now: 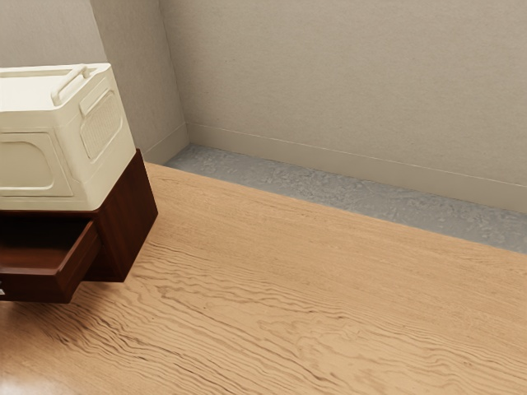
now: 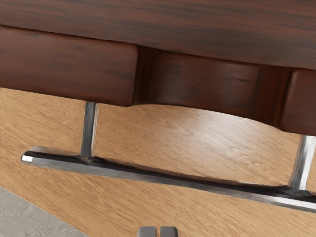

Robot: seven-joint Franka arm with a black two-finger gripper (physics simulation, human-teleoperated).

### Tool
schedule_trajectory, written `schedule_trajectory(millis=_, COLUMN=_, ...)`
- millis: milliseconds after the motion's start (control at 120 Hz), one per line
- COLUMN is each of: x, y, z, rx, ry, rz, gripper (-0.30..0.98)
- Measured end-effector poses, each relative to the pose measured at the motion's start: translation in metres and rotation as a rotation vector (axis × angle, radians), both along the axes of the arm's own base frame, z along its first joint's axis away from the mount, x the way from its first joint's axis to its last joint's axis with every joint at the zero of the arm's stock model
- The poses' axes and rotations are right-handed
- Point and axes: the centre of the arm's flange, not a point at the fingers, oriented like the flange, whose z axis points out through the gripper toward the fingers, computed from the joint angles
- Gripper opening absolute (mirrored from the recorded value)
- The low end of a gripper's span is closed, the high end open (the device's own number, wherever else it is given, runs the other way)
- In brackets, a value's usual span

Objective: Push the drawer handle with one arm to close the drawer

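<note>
The black two-finger gripper (image 2: 157, 231), its jaws narrow, could slip off the long silver metal handle (image 2: 168, 179) if it pushes the dark-brown wooden drawer (image 1: 33, 286) off-centre.

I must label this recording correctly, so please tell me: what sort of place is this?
Probably a plain indoor room, simulated: beige walls meeting in a corner, a baseboard along them, and grey floor beyond the wooden table.

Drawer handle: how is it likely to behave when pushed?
The handle should feel stiff, being a bar on two posts. Its shiny, metallic surface may be slippery, so an off-centre push could slide. It probably won't roll, as both posts meet the drawer front.
</note>
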Motion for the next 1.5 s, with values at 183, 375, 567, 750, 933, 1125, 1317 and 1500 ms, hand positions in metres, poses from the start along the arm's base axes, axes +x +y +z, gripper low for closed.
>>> schedule_trajectory(millis=183, x=0.009, y=0.011, z=-0.021, rx=0.015, ry=-0.012, rz=0.009, gripper=-0.1)
schedule_trajectory(millis=375, x=0.021, y=0.014, z=-0.016, rx=0.064, ry=-0.083, rz=-0.012, gripper=-0.1)
schedule_trajectory(millis=567, x=0.033, y=0.015, z=-0.01, rx=0.105, ry=-0.148, rz=-0.036, gripper=-0.1)
schedule_trajectory(millis=750, x=0.047, y=0.016, z=-0.015, rx=0.135, ry=-0.174, rz=-0.049, gripper=-0.1)
schedule_trajectory(millis=933, x=0.067, y=0.016, z=-0.009, rx=0.17, ry=-0.211, rz=-0.069, gripper=-0.1)
schedule_trajectory(millis=1125, x=0.09, y=0.016, z=-0.002, rx=0.201, ry=-0.23, rz=-0.088, gripper=-0.1)
schedule_trajectory(millis=1317, x=0.107, y=0.013, z=-0.002, rx=0.22, ry=-0.241, rz=-0.102, gripper=-0.1)
schedule_trajectory(millis=1500, x=0.12, y=0.011, z=-0.004, rx=0.238, ry=-0.248, rz=-0.11, gripper=-0.1)
